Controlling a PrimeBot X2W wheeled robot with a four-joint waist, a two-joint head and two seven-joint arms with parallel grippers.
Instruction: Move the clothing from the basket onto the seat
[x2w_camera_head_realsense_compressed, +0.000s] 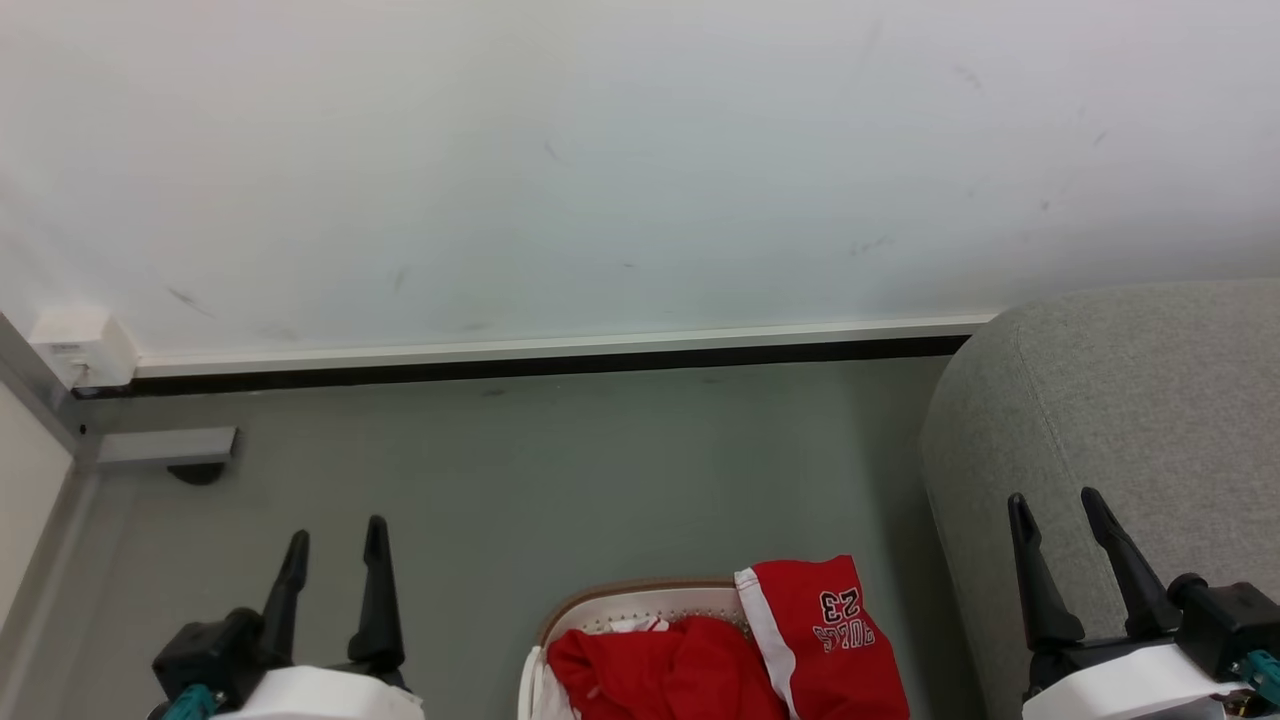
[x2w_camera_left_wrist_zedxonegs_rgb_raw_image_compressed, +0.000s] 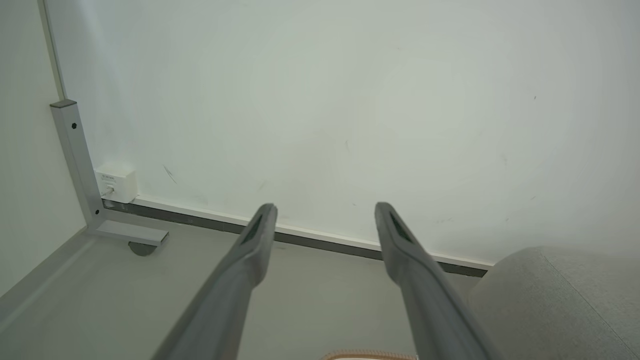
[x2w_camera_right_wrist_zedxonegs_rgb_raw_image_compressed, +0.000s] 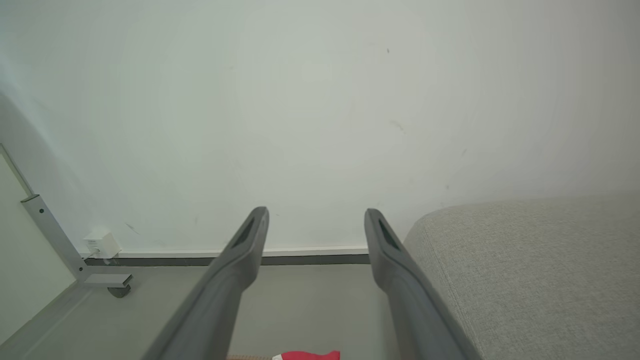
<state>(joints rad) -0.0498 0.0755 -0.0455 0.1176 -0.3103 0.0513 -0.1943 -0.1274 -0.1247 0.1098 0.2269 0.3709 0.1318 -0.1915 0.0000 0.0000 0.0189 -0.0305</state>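
Between the left claw (x2w_camera_head_realsense_compressed: 337, 533) and right claw (x2w_camera_head_realsense_compressed: 1054, 500), both spread and empty, the clothing (x2w_camera_head_realsense_compressed: 700, 665) was heaped in the basket (x2w_camera_head_realsense_compressed: 640, 603) beside the seat (x2w_camera_head_realsense_compressed: 1130, 400). A raised fold was judged best pinched, with nothing yet lifted clear of the basket.

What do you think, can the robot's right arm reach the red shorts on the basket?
Probably yes. On the right gripper the jaws stand open and empty, near the seat. Nothing lies between it and the shorts draped over the basket rim, to its left; it would have to dip down.
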